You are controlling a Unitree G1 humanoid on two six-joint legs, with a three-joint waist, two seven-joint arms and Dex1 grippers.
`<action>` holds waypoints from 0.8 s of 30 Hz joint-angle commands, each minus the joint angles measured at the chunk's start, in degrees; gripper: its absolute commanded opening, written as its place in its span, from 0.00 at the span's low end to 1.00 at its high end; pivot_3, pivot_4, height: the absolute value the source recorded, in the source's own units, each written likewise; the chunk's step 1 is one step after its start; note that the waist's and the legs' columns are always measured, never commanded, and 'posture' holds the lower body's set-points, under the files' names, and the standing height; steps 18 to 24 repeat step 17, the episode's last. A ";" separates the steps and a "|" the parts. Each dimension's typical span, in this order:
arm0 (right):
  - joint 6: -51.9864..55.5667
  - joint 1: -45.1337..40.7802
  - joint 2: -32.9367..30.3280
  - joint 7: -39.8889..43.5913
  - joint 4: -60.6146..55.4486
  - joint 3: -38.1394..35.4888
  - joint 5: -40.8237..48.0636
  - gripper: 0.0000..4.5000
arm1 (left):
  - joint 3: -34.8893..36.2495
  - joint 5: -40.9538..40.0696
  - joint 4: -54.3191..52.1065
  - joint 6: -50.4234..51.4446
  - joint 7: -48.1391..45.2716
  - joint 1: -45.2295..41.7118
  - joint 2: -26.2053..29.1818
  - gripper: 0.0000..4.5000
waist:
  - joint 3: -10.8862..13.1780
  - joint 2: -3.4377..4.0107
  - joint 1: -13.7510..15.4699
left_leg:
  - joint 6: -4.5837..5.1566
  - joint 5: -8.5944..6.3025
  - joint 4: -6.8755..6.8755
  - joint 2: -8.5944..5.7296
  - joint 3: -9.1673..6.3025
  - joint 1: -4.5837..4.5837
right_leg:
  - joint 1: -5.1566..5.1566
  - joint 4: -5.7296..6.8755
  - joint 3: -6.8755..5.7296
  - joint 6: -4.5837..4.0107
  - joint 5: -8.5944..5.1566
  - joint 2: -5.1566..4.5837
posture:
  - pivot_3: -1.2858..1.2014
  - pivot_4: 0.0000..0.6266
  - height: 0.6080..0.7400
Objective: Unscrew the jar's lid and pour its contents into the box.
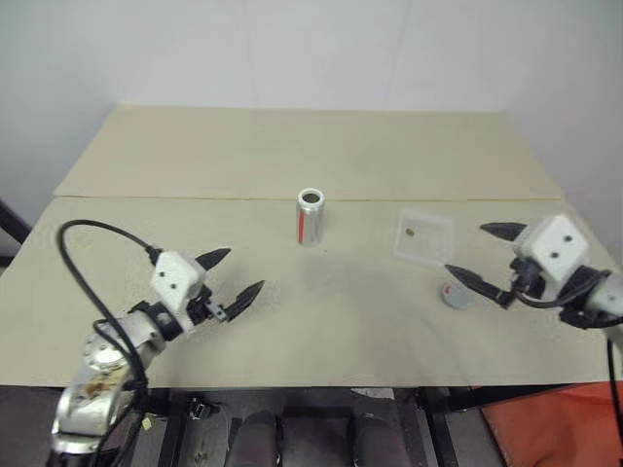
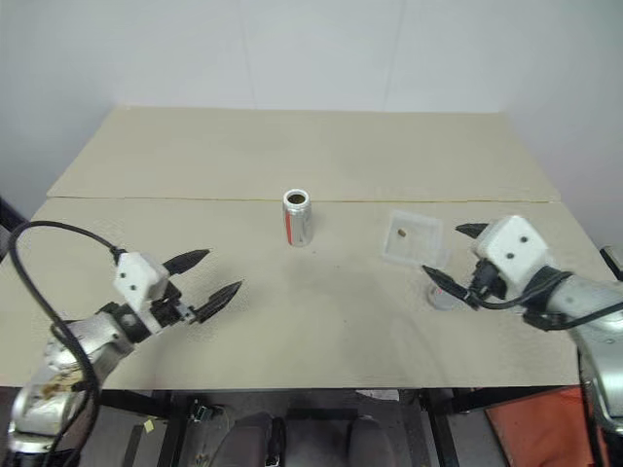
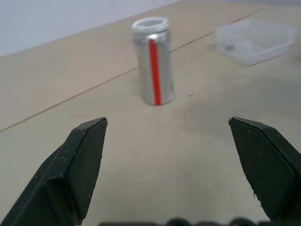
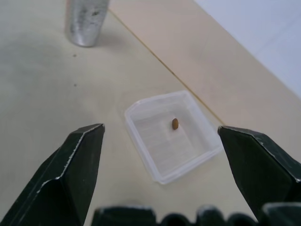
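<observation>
Jar (image 1: 311,216) stands open; box (image 4: 172,136) holds one brown bit — perhaps a bean; lid (image 1: 456,295) beside right gripper (image 1: 482,255); left gripper (image 1: 235,277) — both spread wide.

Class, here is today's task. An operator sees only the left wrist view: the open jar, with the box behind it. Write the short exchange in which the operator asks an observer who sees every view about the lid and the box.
Operator: The jar's top is open. Where is the lid?
Observer: The lid lies flat on the table, beside the box's near corner and close to the open right hand.
Operator: I see a dark speck in the box. What is it?
Observer: The box holds one small brown piece, lying toward its left side.
</observation>
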 commanded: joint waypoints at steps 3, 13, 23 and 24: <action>-8.83 -2.85 -2.91 9.11 6.18 -2.32 1.78 1.00 | 6.28 -6.46 0.53 -0.13 -5.59 2.85 3.77 1.00 | 0.00 0.01 -0.36 | 0.00 0.00 -0.09 0.03 0.07 0.19 | 0.11 -0.02 0.05 -0.05 -0.03 0.00 | 0.52 0.24 1.00; -10.35 -1.38 -5.78 16.48 8.40 0.31 0.78 1.00 | 9.39 -8.74 1.32 -0.91 -11.11 4.99 9.69 1.00 | 0.01 0.01 -0.36 | -0.01 -0.01 -0.15 0.04 0.09 0.16 | 0.07 -0.06 0.08 -0.04 -0.03 -0.02 | 0.52 0.24 1.00; -10.52 -1.72 -5.64 16.04 8.05 2.53 -0.94 1.00 | 8.74 -10.54 1.03 0.32 -10.09 4.18 9.06 1.00 | 0.01 0.01 -0.34 | -0.01 0.00 -0.18 0.05 0.10 0.19 | 0.06 -0.04 0.08 -0.05 -0.03 -0.03 | 0.52 0.24 1.00; -10.52 -1.72 -5.64 16.04 8.05 2.53 -0.94 1.00 | 8.74 -10.54 1.03 0.32 -10.09 4.18 9.06 1.00 | 0.01 0.01 -0.34 | -0.01 0.00 -0.18 0.05 0.10 0.19 | 0.06 -0.04 0.08 -0.05 -0.03 -0.03 | 0.52 0.24 1.00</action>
